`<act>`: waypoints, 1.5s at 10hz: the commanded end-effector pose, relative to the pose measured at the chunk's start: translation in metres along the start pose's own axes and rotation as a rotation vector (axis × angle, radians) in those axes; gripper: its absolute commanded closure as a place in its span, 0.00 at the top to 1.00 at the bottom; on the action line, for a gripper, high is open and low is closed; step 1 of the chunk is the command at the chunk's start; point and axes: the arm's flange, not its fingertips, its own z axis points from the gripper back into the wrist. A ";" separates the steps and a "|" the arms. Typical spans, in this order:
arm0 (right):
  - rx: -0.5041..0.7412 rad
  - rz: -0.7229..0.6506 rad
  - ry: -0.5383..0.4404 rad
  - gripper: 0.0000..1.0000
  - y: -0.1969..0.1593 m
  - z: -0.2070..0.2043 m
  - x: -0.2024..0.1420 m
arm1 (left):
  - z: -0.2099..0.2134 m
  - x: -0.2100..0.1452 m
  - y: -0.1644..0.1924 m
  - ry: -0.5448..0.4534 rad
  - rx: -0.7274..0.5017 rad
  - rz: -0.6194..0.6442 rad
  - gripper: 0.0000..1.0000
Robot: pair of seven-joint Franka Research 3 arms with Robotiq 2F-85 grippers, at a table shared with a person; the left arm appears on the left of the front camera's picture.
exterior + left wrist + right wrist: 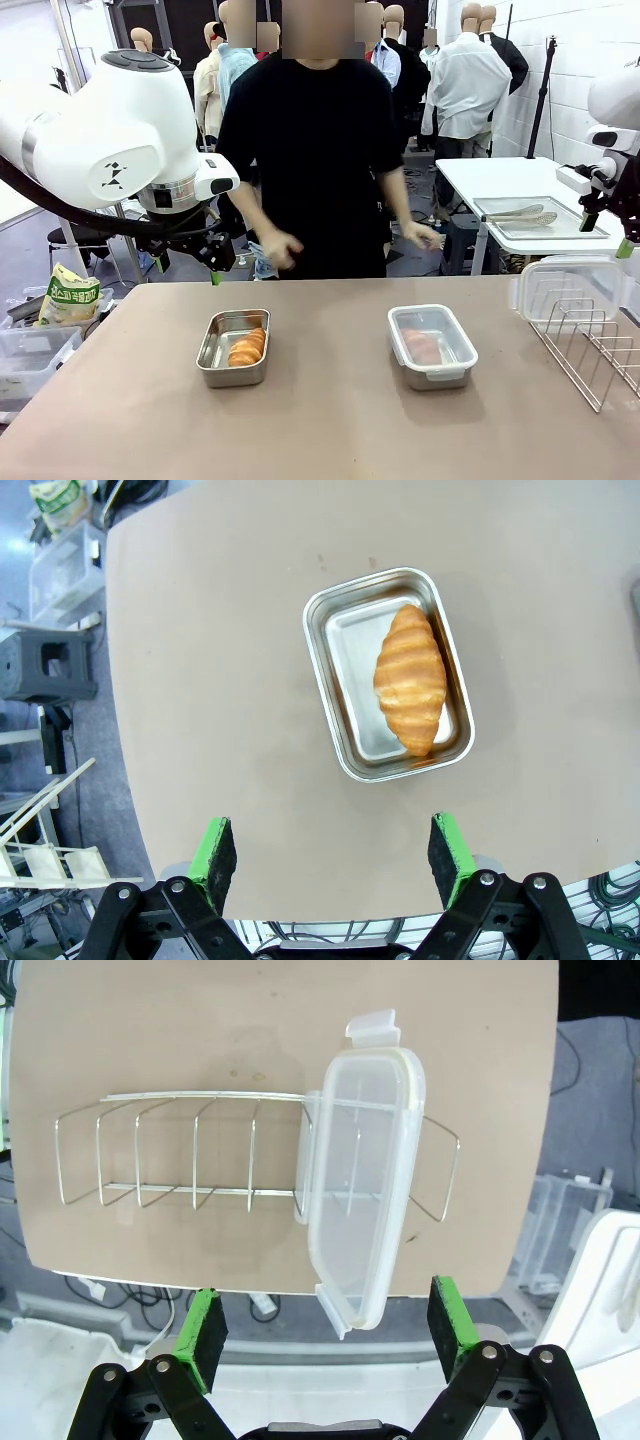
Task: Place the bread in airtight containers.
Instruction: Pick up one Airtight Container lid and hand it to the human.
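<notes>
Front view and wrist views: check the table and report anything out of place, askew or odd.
Little stands out. The open container holds a croissant lying to one side, no lid. The lidded container sits slightly turned. The spare lid stands in the wire rack, not on a tub, leaning over the table edge. Nothing spilled or damaged.

A clear snap lid [362, 1175] stands in the wire rack [200, 1155] at one end, on the brown worktop [200, 1030]. The right gripper [325, 1332] hangs before the rack, jaws wide apart.
</notes>
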 end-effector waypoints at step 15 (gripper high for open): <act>0.017 -0.057 0.016 1.00 -0.038 -0.015 0.006 | 0.001 0.000 0.001 0.005 0.000 -0.002 1.00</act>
